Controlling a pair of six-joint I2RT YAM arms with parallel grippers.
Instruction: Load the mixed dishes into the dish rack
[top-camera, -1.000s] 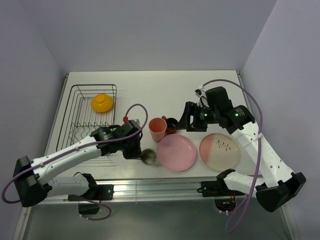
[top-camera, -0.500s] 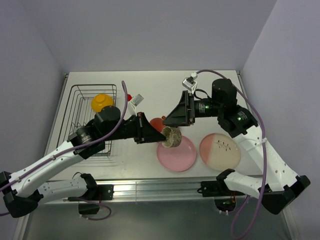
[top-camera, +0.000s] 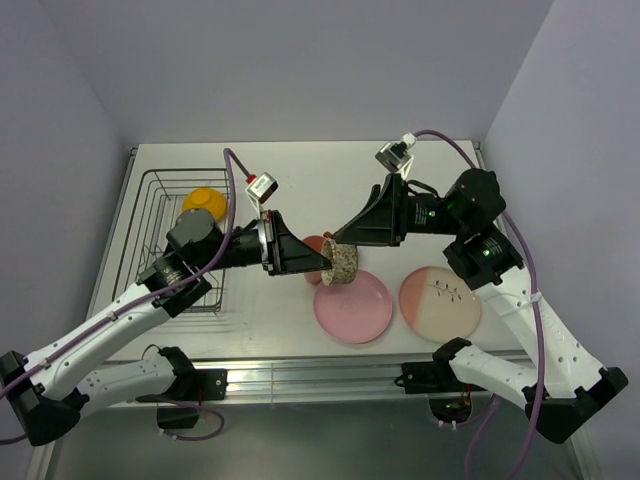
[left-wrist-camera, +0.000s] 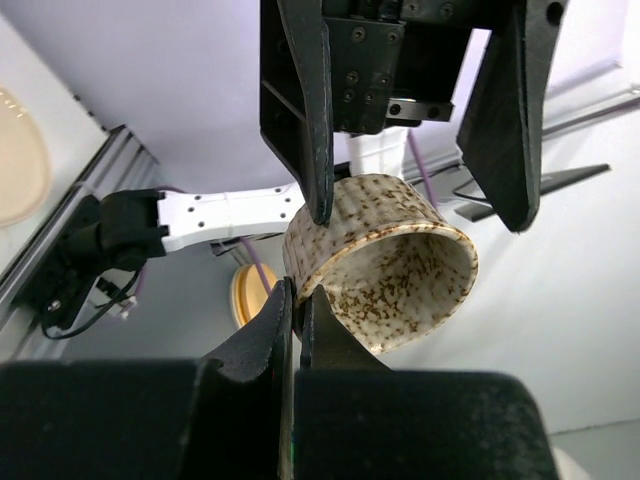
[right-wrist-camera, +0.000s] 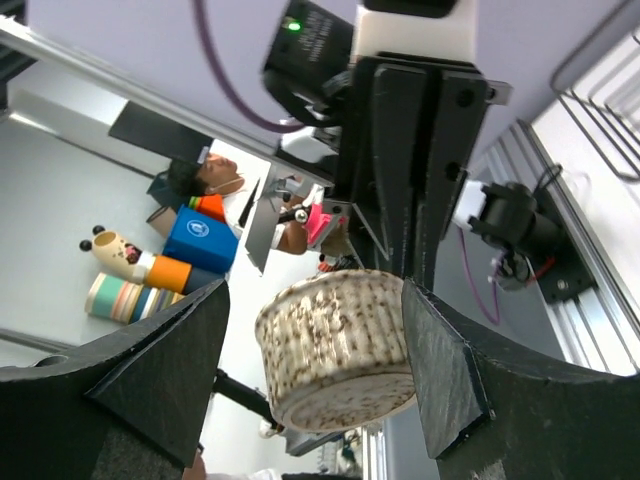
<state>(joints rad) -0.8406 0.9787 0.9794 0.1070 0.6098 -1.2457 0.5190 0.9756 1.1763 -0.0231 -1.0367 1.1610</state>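
Observation:
My left gripper (top-camera: 325, 266) is shut on the rim of the small speckled beige cup (top-camera: 341, 264) and holds it in the air, on its side, above the far edge of the pink plate (top-camera: 355, 310). In the left wrist view the jaws (left-wrist-camera: 297, 295) pinch the cup's wall (left-wrist-camera: 385, 265). My right gripper (top-camera: 338, 242) is open and straddles the cup (right-wrist-camera: 335, 345), one finger (right-wrist-camera: 165, 375) on each side. The pink tumbler (top-camera: 311, 242) is partly hidden behind the grippers. The orange-yellow bowl (top-camera: 205, 200) lies in the dish rack (top-camera: 150, 225). The pink-and-cream plate (top-camera: 440, 303) lies at the right. The dark red-brown cup is hidden.
The rack stands at the table's left side, close to the left wall. Both arms reach toward each other over the table's middle. The near table edge has a metal rail (top-camera: 320, 375).
My left gripper has lifted the speckled cup from the table's front and carried it up and right. My right gripper has risen and closed in from the right until its fingers straddle the cup.

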